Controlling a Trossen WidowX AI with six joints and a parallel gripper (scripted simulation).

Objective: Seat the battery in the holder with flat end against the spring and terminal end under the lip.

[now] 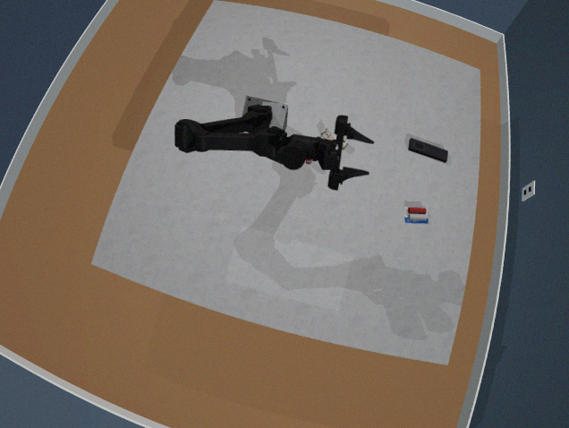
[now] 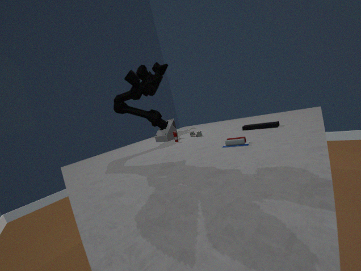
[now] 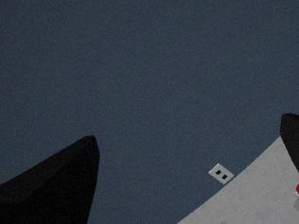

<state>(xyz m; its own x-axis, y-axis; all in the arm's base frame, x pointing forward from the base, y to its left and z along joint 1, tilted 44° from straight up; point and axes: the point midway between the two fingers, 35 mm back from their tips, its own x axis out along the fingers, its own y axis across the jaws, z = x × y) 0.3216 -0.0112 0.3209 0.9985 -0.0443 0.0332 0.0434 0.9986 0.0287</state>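
My gripper (image 1: pixel 370 157) (image 3: pixel 192 135) is wide open and empty, raised high above the table. A small red battery (image 2: pixel 175 135) with a pale band stands upright on the table near the arm's base; in the top view only a bit of red (image 1: pixel 308 161) shows beside the arm. The pale holder (image 1: pixel 326 133) (image 2: pixel 199 134) lies on the table near the battery, its two raised ends visible in the exterior view. It is partly hidden by the arm in the top view. No battery shows in its visible part. Spring and lip are too small to tell apart.
A blue-and-white piece (image 1: pixel 416 222) (image 2: pixel 235 145) carries a red cylinder (image 1: pixel 417 209) and a white cylinder (image 1: pixel 418 217) (image 2: pixel 234 142). A long black block (image 1: pixel 428 149) (image 2: pixel 260 126) lies farther out. The arm's grey base (image 1: pixel 281 115) (image 2: pixel 165 136) is close to the battery.
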